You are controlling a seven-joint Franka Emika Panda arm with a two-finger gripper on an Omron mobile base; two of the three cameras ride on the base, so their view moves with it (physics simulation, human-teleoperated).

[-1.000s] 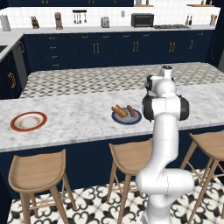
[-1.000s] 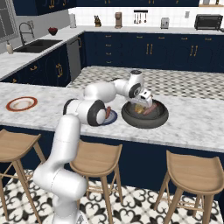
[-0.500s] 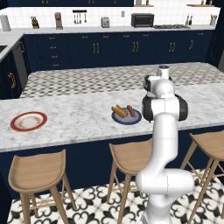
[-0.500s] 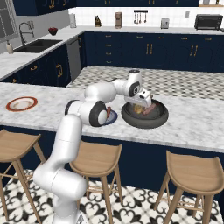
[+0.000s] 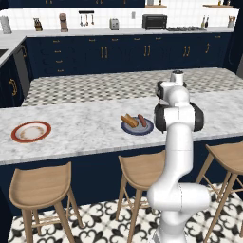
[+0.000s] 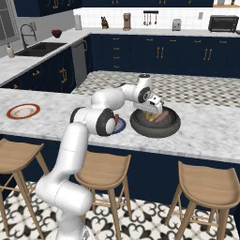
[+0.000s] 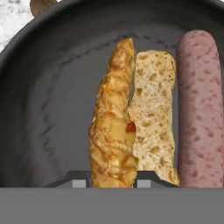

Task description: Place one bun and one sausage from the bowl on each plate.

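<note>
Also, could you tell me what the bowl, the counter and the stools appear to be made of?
The bowl looks like dark matte metal or glazed ceramic: an even grey-black surface with faint dull sheen; which one is unclear. The counter looks like polished marble or a stone imitation: white with grey veining. The stools look like light, smooth-finished wood: tan, with curved seats and slim legs.

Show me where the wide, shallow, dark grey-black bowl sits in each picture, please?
Left base view: hidden behind the robot's white arm, just right of the dark blue plate.
Right base view: the dark grey-black bowl lies centre-right on the marble counter, under the hand.
Hand view: its dark wall curves around a bun and a sausage.
Shared landmark: the blue plate, beside the bowl in both base views.
</note>
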